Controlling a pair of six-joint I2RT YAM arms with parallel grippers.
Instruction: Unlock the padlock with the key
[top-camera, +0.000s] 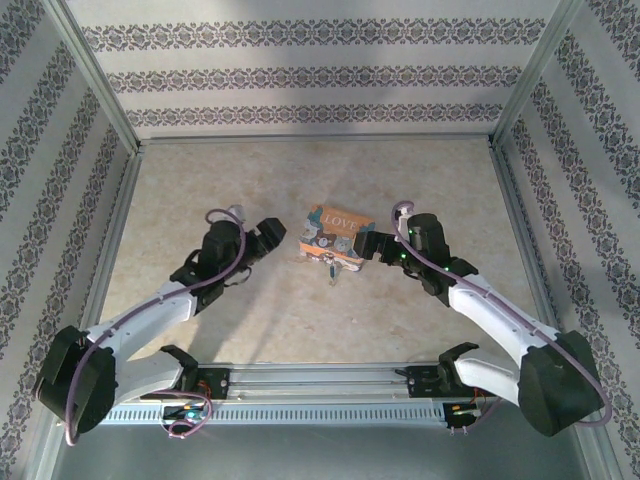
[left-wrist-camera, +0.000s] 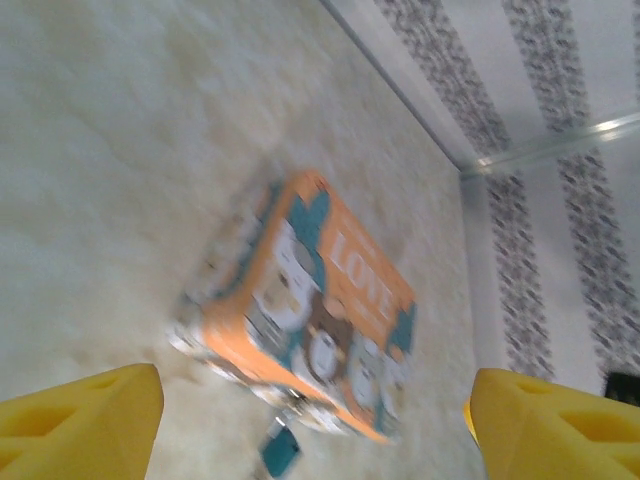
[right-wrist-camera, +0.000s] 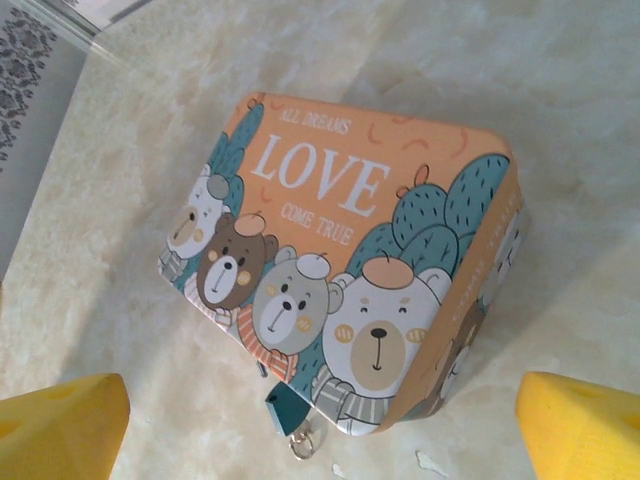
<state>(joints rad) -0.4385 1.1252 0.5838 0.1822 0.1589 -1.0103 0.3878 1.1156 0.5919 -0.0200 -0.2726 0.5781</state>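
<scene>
Pale desk (top-camera: 200, 180) is carrying the padlock (top-camera: 335, 232) between your left pincer (top-camera: 276, 236) and right pincer (top-camera: 369, 246), both gaping.
Its key (right-wrist-camera: 285, 410) is sitting at the near edge; be steadying the padlock while pinching the key squarely.

The padlock (right-wrist-camera: 350, 250), a flat rectangular orange block, has a smooth printed skin with a soft satin sheen, like coated metal. At its near edge the key (right-wrist-camera: 284, 408), a tiny teal piece, looks like smooth plastic and carries a shiny silvery metal ring (right-wrist-camera: 302, 441). Under the padlock the pale beige table (right-wrist-camera: 580, 120) is matt, with a mottled, stone-like look. Either side of it, the right gripper (right-wrist-camera: 320, 400) shows yellow fingers (right-wrist-camera: 70, 425) of matt plastic. Beyond it runs a dull silvery metal rail (top-camera: 300, 140).
</scene>
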